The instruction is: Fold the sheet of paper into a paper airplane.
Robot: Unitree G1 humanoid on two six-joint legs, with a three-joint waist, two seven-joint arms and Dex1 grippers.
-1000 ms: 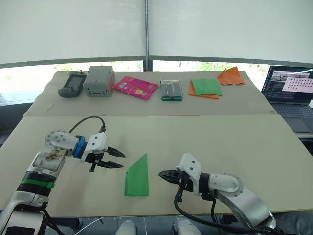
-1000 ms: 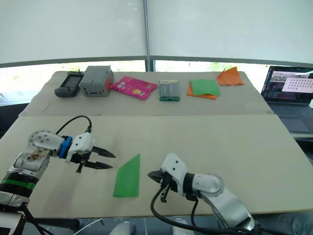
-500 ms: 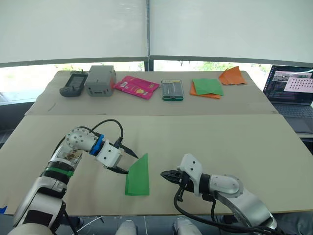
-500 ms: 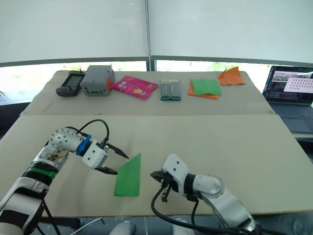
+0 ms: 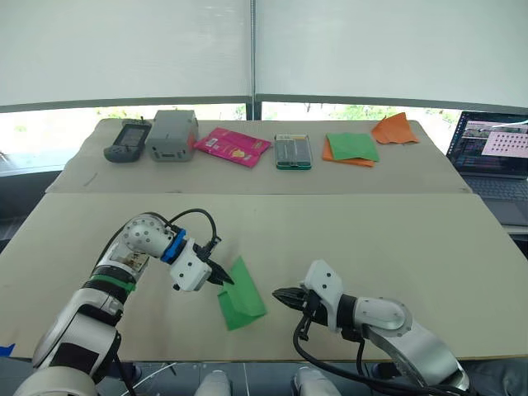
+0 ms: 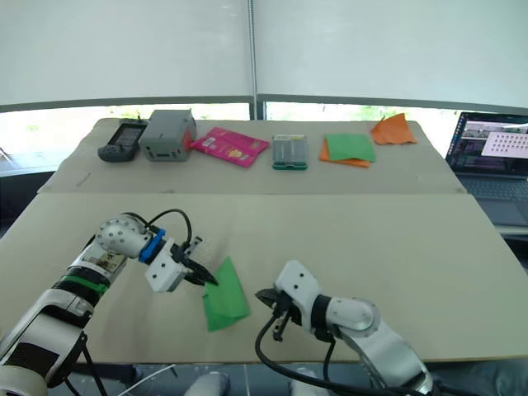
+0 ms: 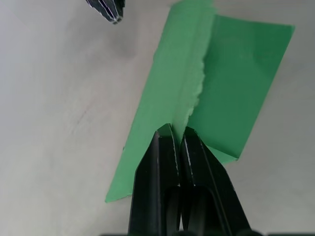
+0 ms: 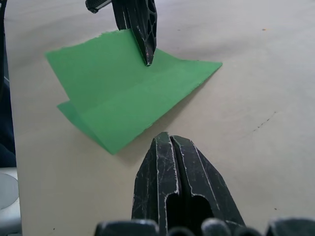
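Black fingers of the left gripper [image 7: 176, 133] are pinched tight on the upper flap of the sheet of paper [image 5: 242, 295], lifting that layer off the tan table [image 5: 371, 239]. The right gripper [image 5: 280, 294], fingers pressed together and empty, waits just beside the sheet's other edge. The paper looks feather-light, floppy and easily torn; I'd grip close to a crease, gently.

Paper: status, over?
Left hand shut on the paper's raised fold. Right hand shut, empty, just beside the paper. Paper partly folded, no airplane yet. Nothing in the way.
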